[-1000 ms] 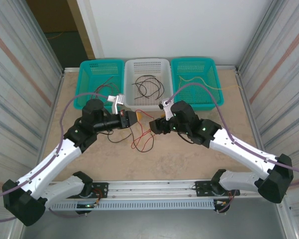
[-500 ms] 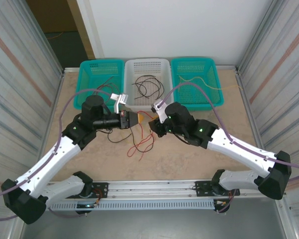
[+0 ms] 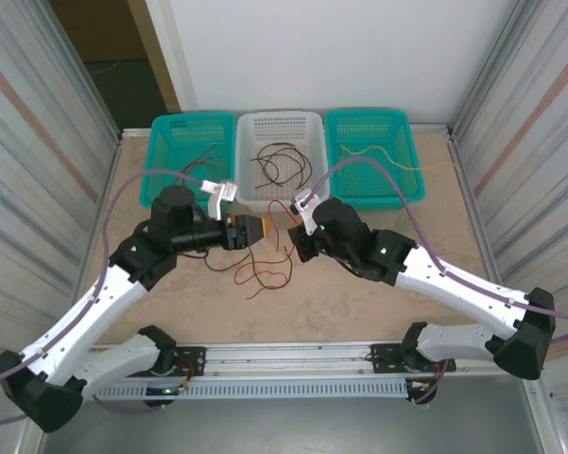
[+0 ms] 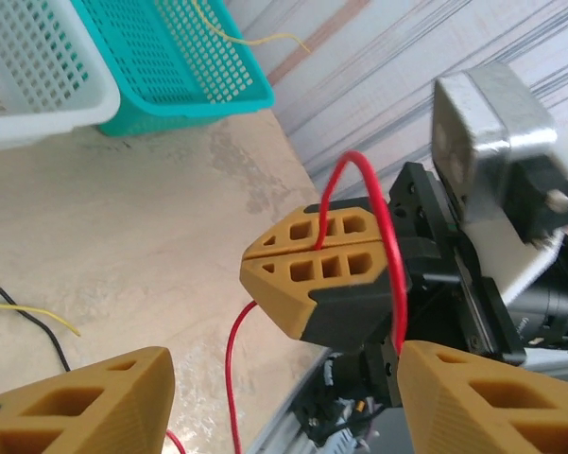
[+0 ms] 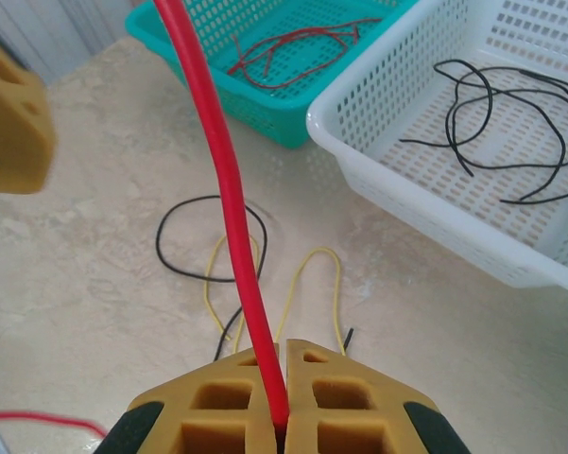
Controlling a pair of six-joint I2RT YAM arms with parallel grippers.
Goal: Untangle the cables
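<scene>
Red cable [image 5: 225, 180]: thin, glossy, a single strand, lifted off the counter [image 3: 331, 307] at mid-length. Arching up and over in the left wrist view, slack trailing in loose loops on the counter between the two arms.

Flat on the counter just beyond it: black cable [image 5: 208, 198] in an open loop, yellow cable [image 5: 335, 293] in narrow hairpin bends. The two crossing; tangled or merely overlapping, cannot tell.

Already in baskets at the far edge, side by side:
- red cables [image 5: 293, 43] in left teal basket [image 3: 166, 126]
- black cables [image 5: 496, 99] in loose loops in white basket [image 3: 282, 117]
- yellow strand [image 3: 378, 151] in right teal basket [image 3: 370, 115], one end out over the rim

Right tool [image 5: 281, 352]: pads closed tight on the red cable, strand emerging straight from the seam between them.

Left tool [image 3: 250, 230]: facing the right tool at close range, fingers [image 4: 85, 402] spread wide, gripping nothing. Red cable running down just beside one finger; contact not clear.
</scene>
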